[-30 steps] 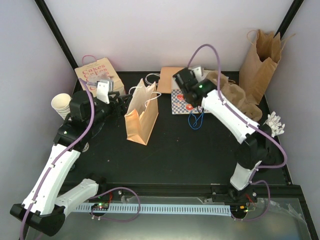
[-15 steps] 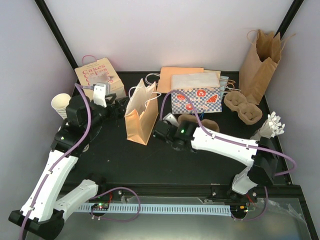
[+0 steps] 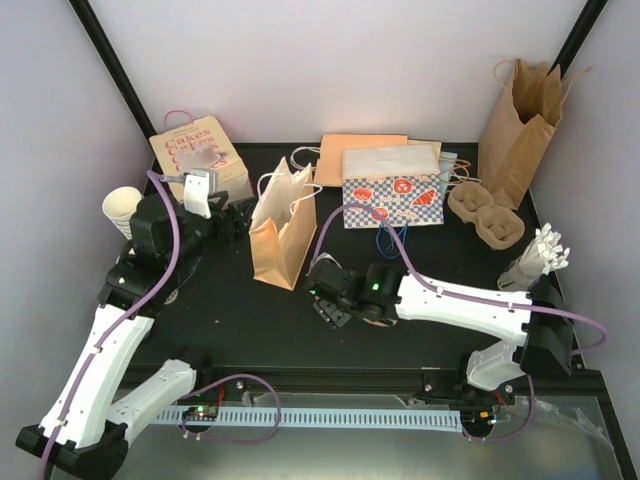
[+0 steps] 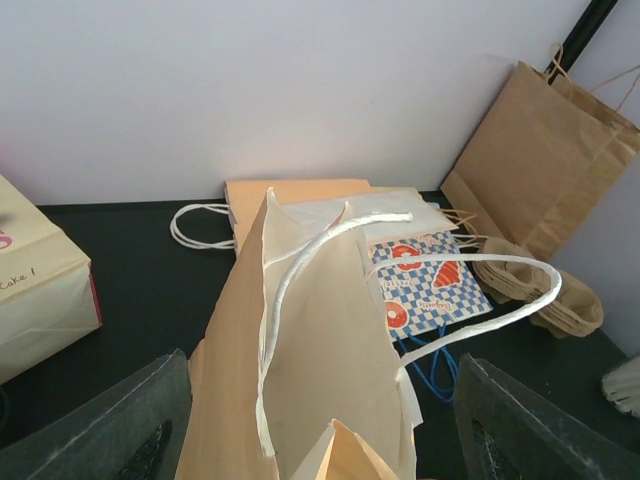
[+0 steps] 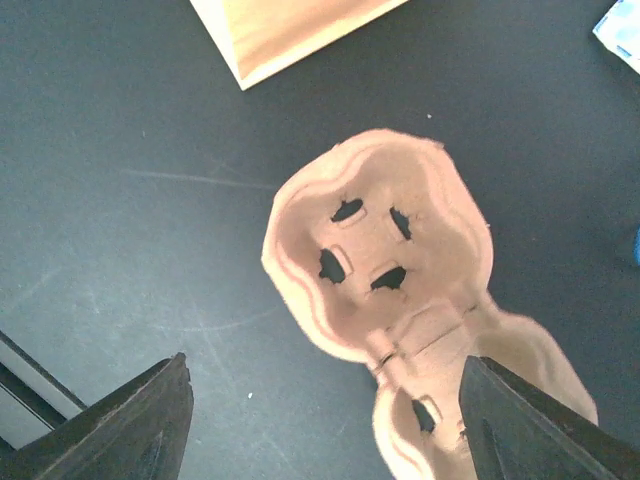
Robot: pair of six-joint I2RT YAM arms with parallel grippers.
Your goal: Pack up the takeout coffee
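step: setting down cup tray [image 5: 375,270] | right fingers [image 5: 130,420]: apart, tray free beneath them on counter [image 5: 120,150] | left fingers [image 4: 120,420]: apart, paper bag [image 4: 320,340] mouth just ahead | lidded coffee: not in view | advice: right should rise straight up without nudging tray

Matt paper bag [image 4: 320,370], rough pulp tray [image 5: 375,270]

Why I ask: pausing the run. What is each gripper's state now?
Left gripper: open, holding nothing.
Right gripper: open, holding nothing; cup carrier lies beneath it.
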